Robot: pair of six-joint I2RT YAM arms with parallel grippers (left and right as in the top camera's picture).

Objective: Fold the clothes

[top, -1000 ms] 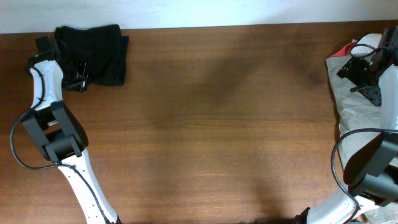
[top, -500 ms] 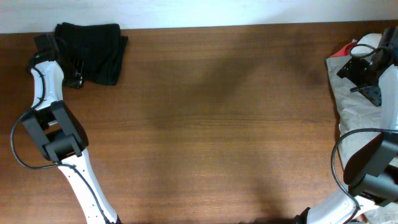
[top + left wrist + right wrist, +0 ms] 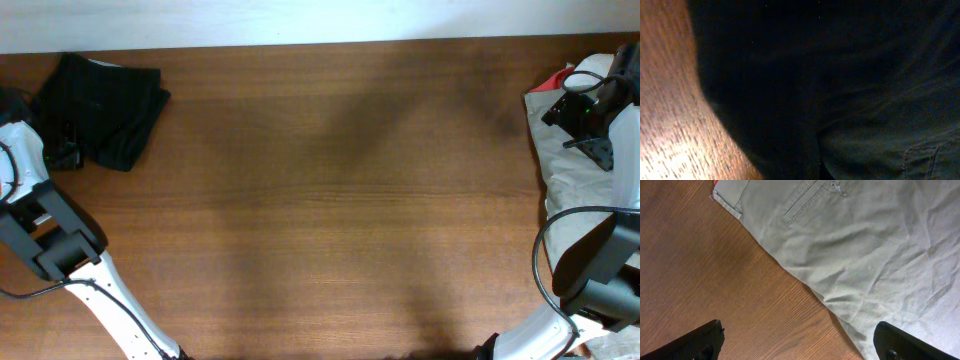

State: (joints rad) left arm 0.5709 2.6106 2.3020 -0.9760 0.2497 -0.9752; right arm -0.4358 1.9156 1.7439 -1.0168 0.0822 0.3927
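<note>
Two claws, two garments, opposite ends of the table (image 3: 350, 200).

At the left claw (image 3: 66, 150): black garment (image 3: 105, 105), bunched in a rough fold, touching the claw and spreading ahead of it toward the far left corner. Fills nearly the whole left wrist view, with only a wedge of wood to one side. Cannot tell apart from clamped there: fingers hidden against the dark cloth. At the right claw (image 3: 802, 342): fingertips (image 3: 702, 340) spread wide, gripping nothing, hanging over bare wood just beside the edge of a pale grey-beige garment (image 3: 865, 255). Lies crumpled ahead of that claw and toward its right-hand finger, stitched pocket slit (image 3: 800, 202) facing up. Beyond the garment's far corner, a scrap of red cloth (image 3: 555, 78).
</note>
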